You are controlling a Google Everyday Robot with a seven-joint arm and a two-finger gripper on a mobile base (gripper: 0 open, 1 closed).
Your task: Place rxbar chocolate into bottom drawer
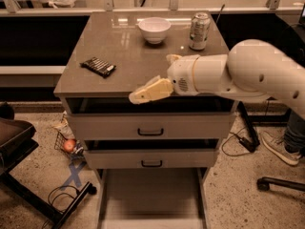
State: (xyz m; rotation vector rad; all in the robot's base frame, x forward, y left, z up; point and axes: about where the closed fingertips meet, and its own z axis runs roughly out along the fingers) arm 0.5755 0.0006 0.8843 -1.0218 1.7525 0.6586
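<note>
One dark, striped rxbar chocolate [98, 67] lies flat; tool [143, 95] over countertop [133, 56] edge.

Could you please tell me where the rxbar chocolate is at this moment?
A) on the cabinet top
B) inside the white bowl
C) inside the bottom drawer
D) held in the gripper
A: the rxbar chocolate lies flat on the cabinet top, to the left of the gripper, which hangs apart from it near the front edge.
</note>
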